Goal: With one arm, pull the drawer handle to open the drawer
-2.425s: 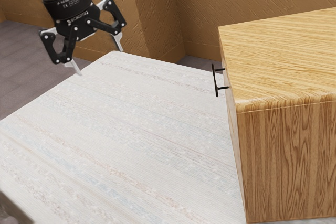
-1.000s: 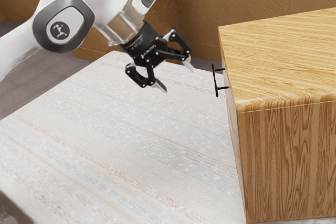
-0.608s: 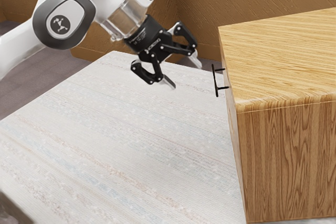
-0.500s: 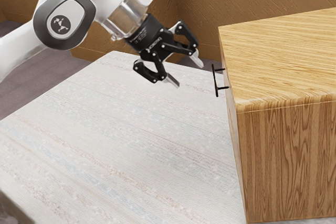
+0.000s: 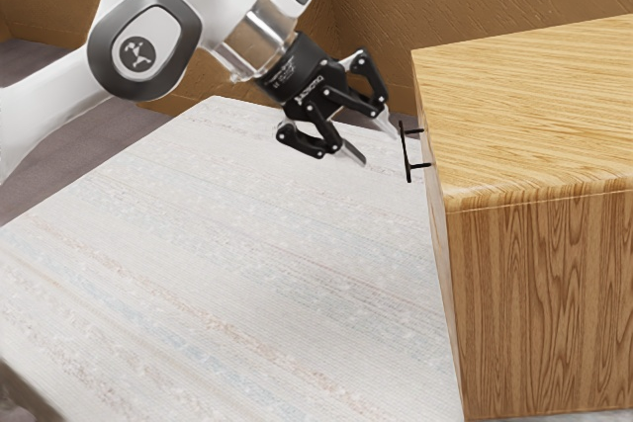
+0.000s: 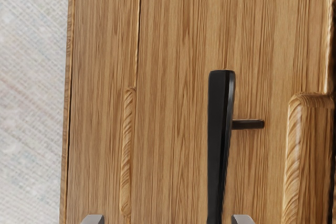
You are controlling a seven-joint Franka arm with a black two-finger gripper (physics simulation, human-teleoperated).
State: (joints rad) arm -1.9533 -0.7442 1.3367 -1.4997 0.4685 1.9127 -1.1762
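exterior: raised, beside the arm [image 5: 148,46], looking down across the table [image 5: 198,274] toward the cabinet [image 5: 534,126] at the exterior view's right, mid-range | wrist: arm-mounted, close up, facing cabinet front squarely, it seems | shared: handle [image 5: 409,153], cabinet front

a pale, streaked table [image 5: 198,264] spreads out beneath the gripper [image 5: 378,146]. an oak-grain drawer cabinet [image 5: 534,244] stands directly on it, just ahead of the gripper.

Grained wooden cabinet [image 5: 534,126], matt black handle [image 6: 220,145] (smooth).
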